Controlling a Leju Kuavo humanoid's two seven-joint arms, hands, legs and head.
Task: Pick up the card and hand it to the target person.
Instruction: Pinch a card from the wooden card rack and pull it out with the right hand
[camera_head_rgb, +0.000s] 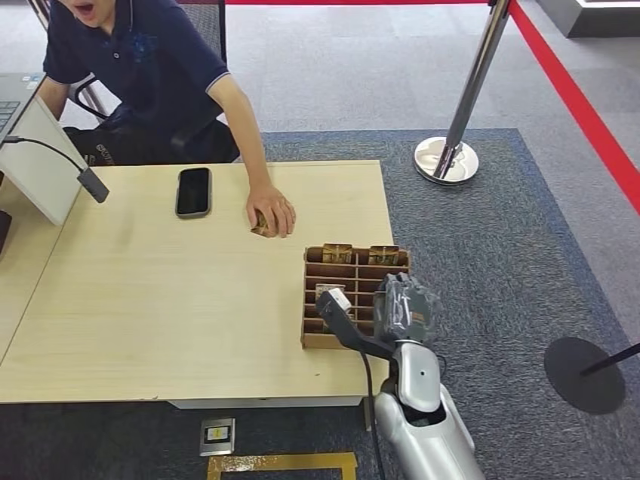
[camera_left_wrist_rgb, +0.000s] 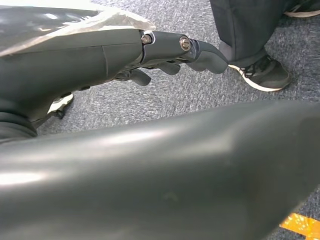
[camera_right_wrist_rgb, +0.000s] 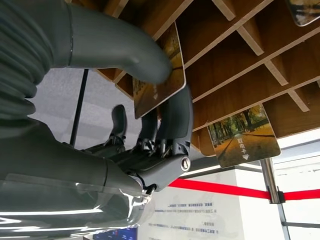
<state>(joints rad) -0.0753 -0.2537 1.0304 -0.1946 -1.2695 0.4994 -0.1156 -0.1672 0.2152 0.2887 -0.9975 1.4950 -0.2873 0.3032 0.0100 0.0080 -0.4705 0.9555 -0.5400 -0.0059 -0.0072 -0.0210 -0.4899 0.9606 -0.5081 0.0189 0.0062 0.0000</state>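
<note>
1. A pale wood-grain bench (camera_head_rgb: 151, 300) is set on grey carpet (camera_head_rgb: 490, 250), with a red barrier belt (camera_head_rgb: 573, 100) stretched beyond.
2. A slotted wooden rack (camera_head_rgb: 355, 270) is placed at the bench's near right corner.
3. A glossy printed card (camera_right_wrist_rgb: 160, 75) is pinched over the rack by the right hand (camera_right_wrist_rgb: 158, 115); a person's hand (camera_head_rgb: 270, 210) is rested on the bench.
4. The left hand (camera_left_wrist_rgb: 166, 55) is hung over carpet, fingers extended, holding nothing.

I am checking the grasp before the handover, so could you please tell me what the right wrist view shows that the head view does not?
Right wrist view alone: the grey thumb and a darker finger of the right hand pinch a glossy card with an autumn-tree picture; another such card with printed characters stands in a further slot.

Head view alone: a person's hand rests on the pale wooden table, beside a black phone.

Both show the brown wooden slotted card box, the hand and the red barrier tape.
</note>
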